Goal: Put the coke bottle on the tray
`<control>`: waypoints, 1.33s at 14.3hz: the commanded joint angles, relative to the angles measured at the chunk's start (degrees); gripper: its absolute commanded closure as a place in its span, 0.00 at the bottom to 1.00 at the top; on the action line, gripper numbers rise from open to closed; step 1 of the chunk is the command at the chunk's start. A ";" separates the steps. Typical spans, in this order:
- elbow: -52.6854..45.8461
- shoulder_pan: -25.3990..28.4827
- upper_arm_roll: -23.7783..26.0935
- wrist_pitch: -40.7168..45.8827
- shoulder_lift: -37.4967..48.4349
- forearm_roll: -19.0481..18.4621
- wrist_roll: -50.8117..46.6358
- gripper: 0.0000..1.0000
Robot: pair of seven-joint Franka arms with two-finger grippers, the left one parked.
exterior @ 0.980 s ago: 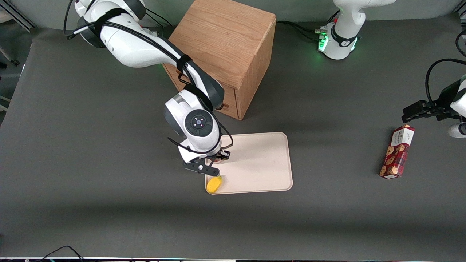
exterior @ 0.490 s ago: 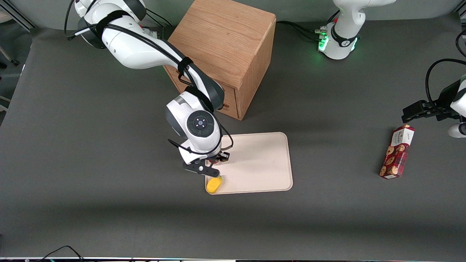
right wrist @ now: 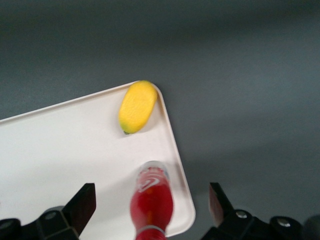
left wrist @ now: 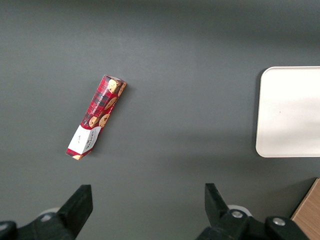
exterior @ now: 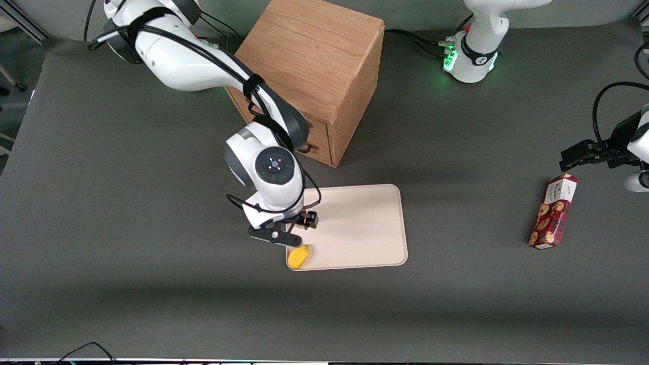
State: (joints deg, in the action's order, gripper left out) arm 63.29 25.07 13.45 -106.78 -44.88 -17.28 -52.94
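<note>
I have the right arm's black two-finger gripper (exterior: 298, 226) hanging over the working-arm end of the flat pale beige rectangular tray (exterior: 365, 228). From the wrist camera its fingers (right wrist: 80, 207) stand wide apart, with nothing clamped between them.

The small clear coke bottle with the red label (right wrist: 151, 200) stands upright on the tray, between the spread fingers but touching neither, just inside the tray's rim (right wrist: 182, 180). In the front view the arm's wrist covers it, so I cannot see it there.

The yellow lemon-like fruit (exterior: 298, 256) lies in the tray's corner, nearer to the front camera than the gripper, close against the rim. Bottle and fruit sit near each other, apart.

The wooden drawer cabinet (exterior: 312, 76) stands farther from the front camera than the tray. The red cookie box (exterior: 553, 211) lies flat on the dark grey table (exterior: 127, 253) toward the parked arm's end, well apart from the tray.
</note>
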 commanded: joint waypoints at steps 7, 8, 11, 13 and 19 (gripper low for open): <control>21.68 -14.77 -7.38 5.79 29.56 14.46 33.58 0.00; 25.01 -16.35 -8.26 5.71 32.72 15.69 36.30 0.00; 30.57 -19.26 -12.73 5.71 38.98 19.73 44.05 0.00; 30.93 -19.97 -14.24 5.71 39.78 20.01 44.41 0.00; 30.93 -21.73 -14.33 5.79 40.49 19.66 43.89 0.00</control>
State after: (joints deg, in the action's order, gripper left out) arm 92.38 3.56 -0.79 -100.02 -5.87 1.13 -9.55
